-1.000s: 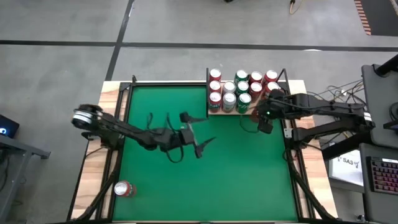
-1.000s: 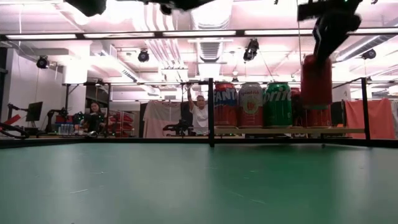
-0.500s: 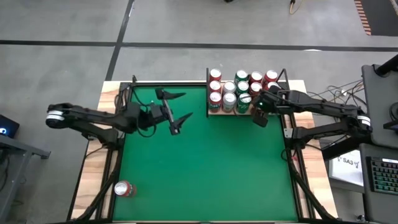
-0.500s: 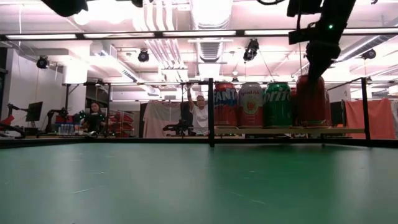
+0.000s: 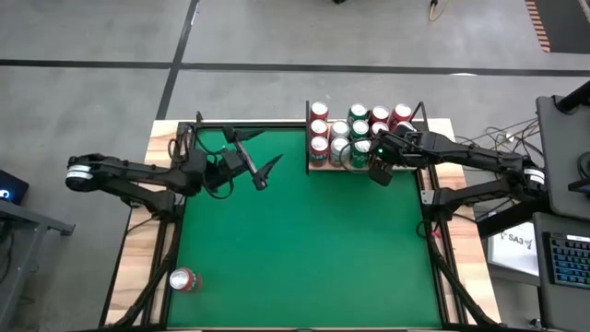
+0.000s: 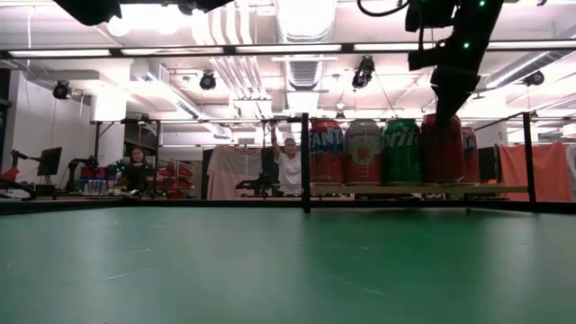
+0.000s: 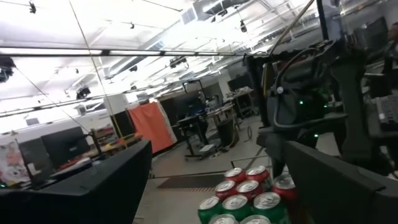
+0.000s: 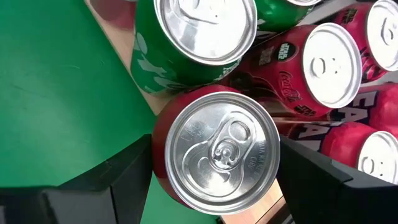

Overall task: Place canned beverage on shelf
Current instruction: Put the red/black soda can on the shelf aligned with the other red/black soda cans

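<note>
- Your right gripper (image 5: 379,164) is over the near right corner of the shelf (image 5: 319,167), at the far side of the green tabletop (image 5: 304,249).
- Its two fingers (image 8: 127,171) stand on either side of a red can (image 8: 214,149), closed on its sides; in the right wrist view you look straight down on the silver lid and pull tab between them.
- In the low view that red can (image 6: 443,148) stands upright at the right end of the front row, its base level with the neighbouring cans on the wooden board; you cannot tell from here whether it fully rests on the board.
- Just beside it stands a green can (image 8: 189,46), and more red cans (image 8: 317,65) fill the rows behind.
- From above, you see the shelf crowded with red, green and silver-topped cans in rows, framed by thin black rods.
- Your left gripper (image 5: 261,161) hangs above the far left part of the tabletop, well apart from the shelf, its jaws spread wide and holding nothing.
- One more red can (image 5: 183,280) stands upright near the front left corner of the tabletop, far from both arms.
- Beyond the table, a person (image 6: 289,164) with a raised arm shows in the room.
</note>
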Tool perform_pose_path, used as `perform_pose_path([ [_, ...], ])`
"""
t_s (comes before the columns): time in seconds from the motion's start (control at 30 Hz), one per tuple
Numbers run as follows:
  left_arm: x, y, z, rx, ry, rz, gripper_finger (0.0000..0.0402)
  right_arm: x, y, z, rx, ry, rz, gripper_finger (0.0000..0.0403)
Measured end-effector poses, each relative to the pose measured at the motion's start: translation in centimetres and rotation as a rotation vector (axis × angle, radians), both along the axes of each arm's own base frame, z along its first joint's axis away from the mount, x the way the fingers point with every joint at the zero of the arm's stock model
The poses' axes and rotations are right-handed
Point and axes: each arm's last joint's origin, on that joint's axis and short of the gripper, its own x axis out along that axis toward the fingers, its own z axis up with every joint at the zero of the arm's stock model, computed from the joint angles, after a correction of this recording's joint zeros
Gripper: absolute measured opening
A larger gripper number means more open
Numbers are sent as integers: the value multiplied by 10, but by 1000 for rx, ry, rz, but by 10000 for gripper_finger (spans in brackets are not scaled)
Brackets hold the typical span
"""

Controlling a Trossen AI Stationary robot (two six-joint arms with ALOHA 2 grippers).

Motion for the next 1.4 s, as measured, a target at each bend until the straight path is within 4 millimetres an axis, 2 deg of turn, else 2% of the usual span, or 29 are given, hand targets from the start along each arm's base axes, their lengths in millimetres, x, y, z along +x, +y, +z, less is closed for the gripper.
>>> perform_pose_path([
  [0.37, 0, 0, 2, 15, -4, 11, 350, 12, -6, -9, -17, 43, 9, 276],
  [0.83, 0, 0, 3, 16, -9, 11, 350, 9, -9, -9, -23, 58, 14, 276],
  [1.4, 0, 0, 4, 16, -16, 11, 350, 9, -9, -10, -30, 65, 5, 330],
])
